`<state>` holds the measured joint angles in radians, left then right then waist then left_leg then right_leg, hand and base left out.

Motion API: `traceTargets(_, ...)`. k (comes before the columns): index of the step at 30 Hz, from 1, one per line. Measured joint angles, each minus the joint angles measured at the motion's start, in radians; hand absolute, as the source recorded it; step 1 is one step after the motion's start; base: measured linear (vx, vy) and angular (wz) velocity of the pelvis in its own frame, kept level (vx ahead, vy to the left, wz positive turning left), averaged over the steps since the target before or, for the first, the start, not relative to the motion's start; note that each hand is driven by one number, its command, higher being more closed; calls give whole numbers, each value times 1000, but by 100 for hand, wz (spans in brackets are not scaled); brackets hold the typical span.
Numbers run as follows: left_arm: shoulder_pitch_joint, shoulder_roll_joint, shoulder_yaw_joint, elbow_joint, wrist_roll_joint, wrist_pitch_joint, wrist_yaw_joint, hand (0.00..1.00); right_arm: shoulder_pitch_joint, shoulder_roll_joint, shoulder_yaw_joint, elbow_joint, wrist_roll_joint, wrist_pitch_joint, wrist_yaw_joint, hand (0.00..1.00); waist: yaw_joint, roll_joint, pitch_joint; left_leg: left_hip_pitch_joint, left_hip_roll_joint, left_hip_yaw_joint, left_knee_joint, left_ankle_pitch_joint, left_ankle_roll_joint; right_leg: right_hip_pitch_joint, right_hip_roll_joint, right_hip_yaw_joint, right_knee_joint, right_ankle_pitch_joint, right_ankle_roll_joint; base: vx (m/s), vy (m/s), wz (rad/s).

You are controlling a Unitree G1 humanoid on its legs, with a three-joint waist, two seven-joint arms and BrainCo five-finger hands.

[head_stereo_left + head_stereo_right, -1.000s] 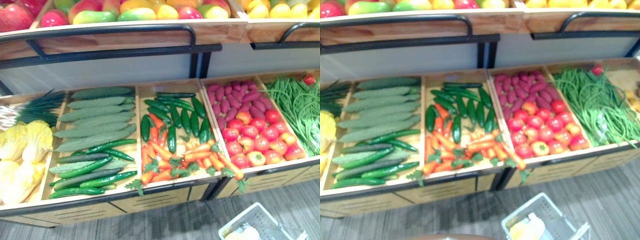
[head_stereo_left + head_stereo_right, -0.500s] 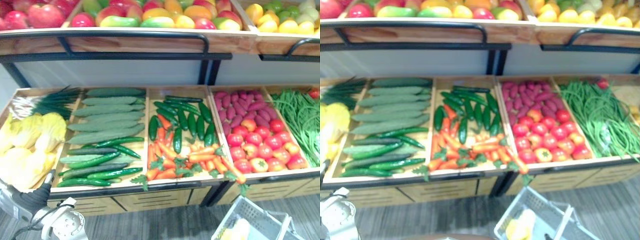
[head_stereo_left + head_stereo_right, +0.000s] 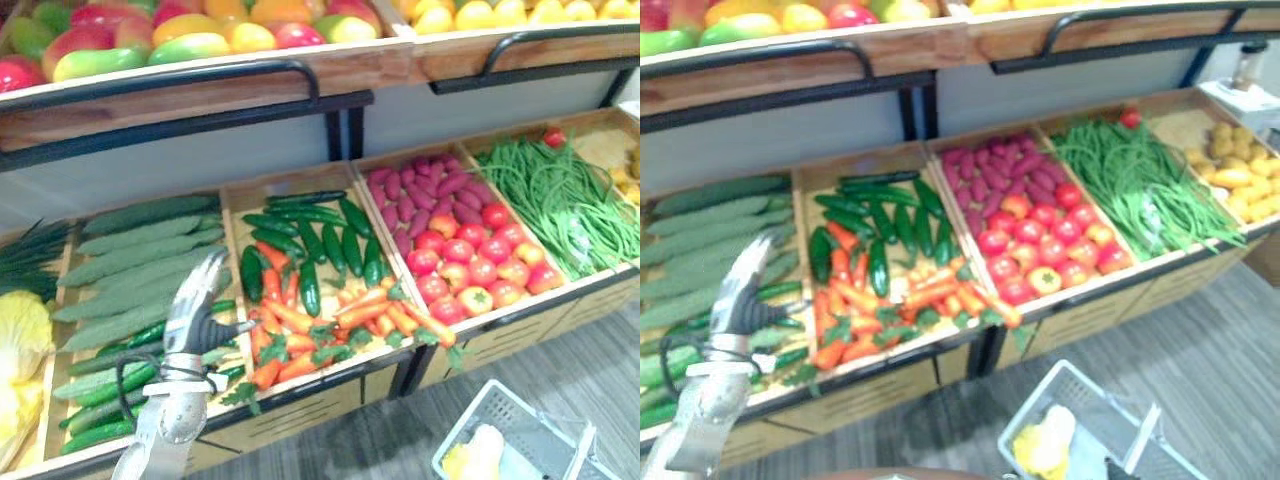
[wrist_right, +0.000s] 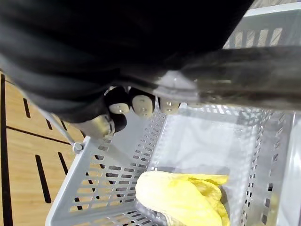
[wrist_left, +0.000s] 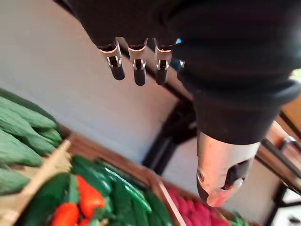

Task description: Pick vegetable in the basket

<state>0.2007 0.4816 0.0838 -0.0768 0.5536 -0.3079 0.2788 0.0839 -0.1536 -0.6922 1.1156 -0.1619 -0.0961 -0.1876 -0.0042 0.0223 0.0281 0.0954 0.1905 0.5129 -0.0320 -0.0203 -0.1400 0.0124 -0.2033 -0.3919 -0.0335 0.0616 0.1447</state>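
Hanging over grey floor (image 3: 350, 445), basket (image 4: 99, 183) faces wooden crates (image 3: 300, 402).

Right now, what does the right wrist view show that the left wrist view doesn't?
The right wrist view shows the right hand curled round the handle of the grey basket, with a yellow vegetable lying inside. The left wrist view shows the open left hand held above the cucumbers and carrots. Both show part of the wooden stand.
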Motion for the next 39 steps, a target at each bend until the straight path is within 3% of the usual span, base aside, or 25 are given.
traceTargets(6, -85, 126, -138, 97, -14, -16, -125, 0, -2, -28, 33, -25, -35, 0, 0, 100, -25, 34, 8, 18, 5, 78, -1, -10, -6, -33, 11, 71, -1, 15, -6, -45, -22, -37)
traceTargets(9, -125, 164, -201, 138, -88, -38, -218, 0, 7, -34, 34, -53, -35, 1, 4, 100, -27, 46, 17, 22, 9, 110, -1, -14, -10, -48, 16, 102, -8, 25, -7, -53, -31, -31)
traceTargets(10, -141, 171, -234, 171, -151, -44, -268, 0, 22, -37, 34, -66, -35, 3, 11, 100, -41, 48, 18, 24, 9, 116, -2, -15, -11, -48, 17, 106, -13, 27, -6, -33, -33, -11)
traceTargets(14, -166, 170, -255, 226, -280, -37, -330, 0, 41, -37, 34, -95, -35, 4, 25, 100, -47, 59, 19, 28, 9, 137, -7, -15, -12, -58, 22, 123, -16, 31, -6, -8, -20, -14)
traceTargets(19, -218, 136, -267, 303, -297, -23, -332, 0, 50, -36, 35, -101, -35, 7, 29, 100, -46, 53, 28, 28, 10, 155, -9, -15, -12, -65, 24, 129, -16, 31, -6, -10, -23, -5)
traceTargets(23, -249, 81, -250, 382, -290, 37, -329, 0, 48, -31, 40, -132, -36, 25, 29, 100, -50, 58, 47, 31, 10, 160, -9, -16, -14, -67, 19, 130, -17, 31, -6, -7, -8, -3)
traceTargets(26, -263, 8, -199, 408, -205, 91, -280, 0, 38, -26, 43, -137, -36, 29, 25, 100, -48, 60, 53, 27, 10, 162, -8, -17, -14, -78, 20, 129, -17, 31, -6, -11, -39, -3)
traceTargets(29, -276, -10, -192, 438, -177, 122, -270, 0, 26, -26, 43, -138, -36, 32, 25, 100, -49, 64, 59, 27, 11, 163, -8, -18, -17, -80, 23, 130, -18, 31, -6, -24, -40, -3)
traceTargets(39, -299, -56, -140, 446, -155, 146, -243, 0, -4, -24, 44, -137, -37, 41, 26, 100, -49, 69, 80, 24, 12, 186, -4, -23, -24, -97, 29, 152, -24, 31, -5, -19, -38, -7)
